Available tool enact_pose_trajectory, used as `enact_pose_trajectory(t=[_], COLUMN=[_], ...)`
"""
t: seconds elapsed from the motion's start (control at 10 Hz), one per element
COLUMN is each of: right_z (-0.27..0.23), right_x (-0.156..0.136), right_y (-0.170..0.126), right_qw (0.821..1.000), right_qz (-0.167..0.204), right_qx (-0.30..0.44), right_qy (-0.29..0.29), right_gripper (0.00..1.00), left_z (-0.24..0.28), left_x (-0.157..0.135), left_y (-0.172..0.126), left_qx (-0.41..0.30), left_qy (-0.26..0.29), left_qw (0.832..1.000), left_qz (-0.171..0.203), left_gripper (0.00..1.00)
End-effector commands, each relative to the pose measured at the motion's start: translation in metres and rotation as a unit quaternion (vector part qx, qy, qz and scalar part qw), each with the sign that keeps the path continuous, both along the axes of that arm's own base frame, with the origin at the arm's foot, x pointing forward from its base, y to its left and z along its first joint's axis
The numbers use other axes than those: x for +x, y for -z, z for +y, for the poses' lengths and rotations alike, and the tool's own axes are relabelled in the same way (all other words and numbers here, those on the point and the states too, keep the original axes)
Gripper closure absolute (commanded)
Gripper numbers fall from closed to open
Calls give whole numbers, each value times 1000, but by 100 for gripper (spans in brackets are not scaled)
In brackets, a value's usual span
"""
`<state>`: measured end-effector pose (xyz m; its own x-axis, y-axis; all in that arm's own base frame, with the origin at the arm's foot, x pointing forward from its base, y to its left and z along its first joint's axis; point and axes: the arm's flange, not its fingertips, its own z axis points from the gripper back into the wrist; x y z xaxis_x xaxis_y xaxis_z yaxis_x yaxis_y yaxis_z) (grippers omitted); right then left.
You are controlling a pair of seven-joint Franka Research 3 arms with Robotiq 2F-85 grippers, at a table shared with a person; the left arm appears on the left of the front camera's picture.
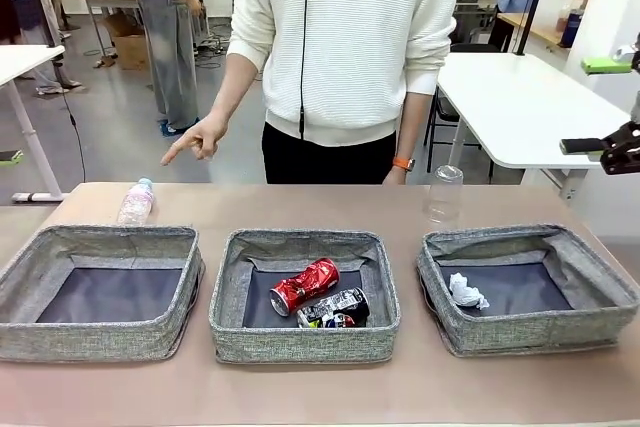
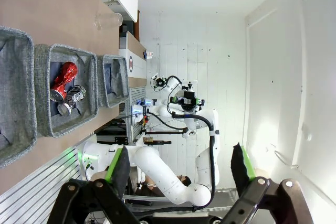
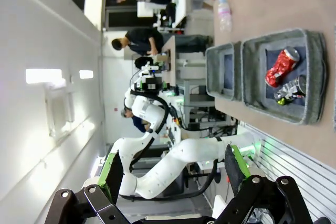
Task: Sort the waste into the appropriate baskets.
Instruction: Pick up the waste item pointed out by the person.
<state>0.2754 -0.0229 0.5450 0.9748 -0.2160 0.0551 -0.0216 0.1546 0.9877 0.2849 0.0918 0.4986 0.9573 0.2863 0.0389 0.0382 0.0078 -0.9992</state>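
A brown table runs across the front view, with 3 grey woven baskets in a row on it. The left basket shows its dark bottom. The middle basket holds the crushed red can and, touching it on the near side, the crushed printed can. The right basket holds the crumpled paper wad. The clear plastic bottle sits on the table just behind the left basket, and the clear plastic cup stands behind the right basket. A person in a white sweater stands at the far side; one hand points a finger down toward the bottle.

In the left wrist view, the left gripper hangs off the table with its 2 fingers wide apart and nothing between them. The baskets, both cans and the cup lie well away along the table.

In the right wrist view, the right gripper likewise has its fingers spread and grips nothing, far from the cans and the bottle.
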Motion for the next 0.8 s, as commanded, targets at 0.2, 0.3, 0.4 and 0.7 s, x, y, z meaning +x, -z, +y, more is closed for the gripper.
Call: enact_pose_trajectory(t=[0.2,0.3,0.4,0.7], right_z=[0,0,0,0], right_x=[0,0,0,0], right_y=[-3,-3,-3,-3], right_qw=[1000,1000,1000,1000], right_qz=[3,3,3,3], right_qx=[11,11,11,11], right_qy=[1,1,1,1], right_gripper=[0,0,0,0], left_z=[1,0,-5,-13], left_x=[-1,0,2,62], left_y=[-2,0,-7,-16], left_qx=[2,0,78,561], left_qy=[1,0,5,-150], left_qw=[1000,1000,997,814], left_qz=[5,0,-4,17], left_gripper=[0,0,0,0])
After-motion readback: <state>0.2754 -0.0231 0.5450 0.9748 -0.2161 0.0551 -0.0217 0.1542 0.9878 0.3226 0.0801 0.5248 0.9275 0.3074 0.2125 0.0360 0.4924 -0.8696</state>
